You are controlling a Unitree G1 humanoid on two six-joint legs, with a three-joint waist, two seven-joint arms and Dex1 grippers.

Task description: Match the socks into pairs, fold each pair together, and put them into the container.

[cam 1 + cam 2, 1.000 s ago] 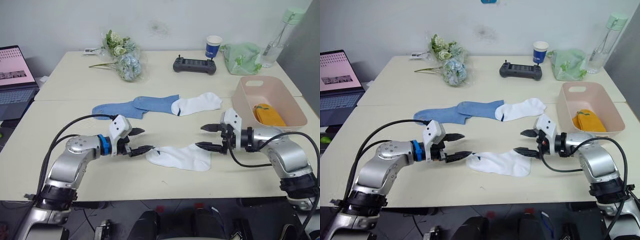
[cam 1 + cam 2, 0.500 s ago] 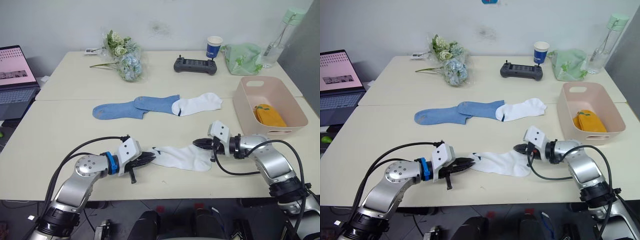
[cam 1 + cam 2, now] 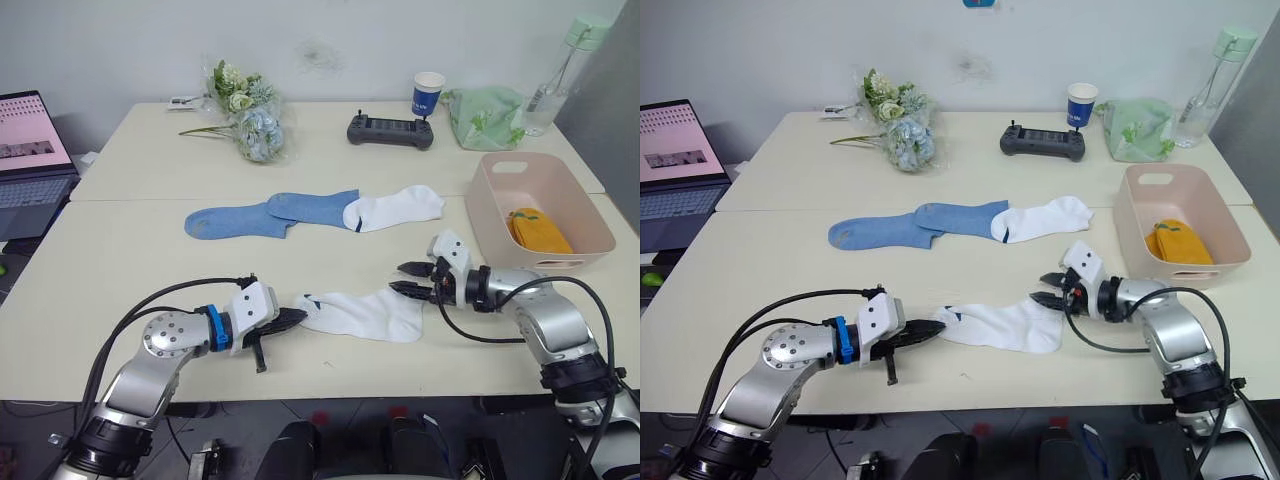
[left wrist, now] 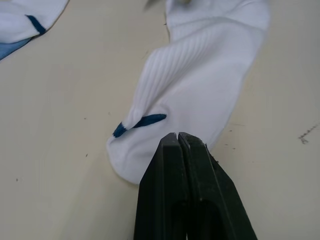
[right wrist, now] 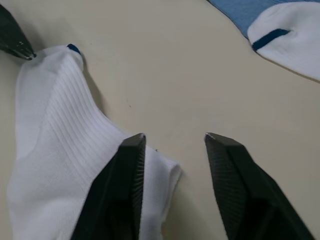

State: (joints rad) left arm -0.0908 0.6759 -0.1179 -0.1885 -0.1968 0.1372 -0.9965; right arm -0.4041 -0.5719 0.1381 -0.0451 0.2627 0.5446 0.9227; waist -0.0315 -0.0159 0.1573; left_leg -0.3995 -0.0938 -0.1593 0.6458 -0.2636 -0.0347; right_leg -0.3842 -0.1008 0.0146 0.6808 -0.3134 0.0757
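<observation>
White sock (image 3: 358, 312) lies between left tool (image 3: 291, 318) and right tool (image 3: 405, 279)

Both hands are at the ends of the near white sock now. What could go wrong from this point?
The left hand is shut at the very edge of the near white sock; such a thin pinch may slip when lifted. The right hand is open with one finger on the cuff end, so closing might catch only a fold. The second white sock overlaps a blue sock, which could be dragged along later.

Ribbed white cloth sock (image 4: 200, 85) on a smooth matt tabletop (image 4: 65, 125)
</observation>
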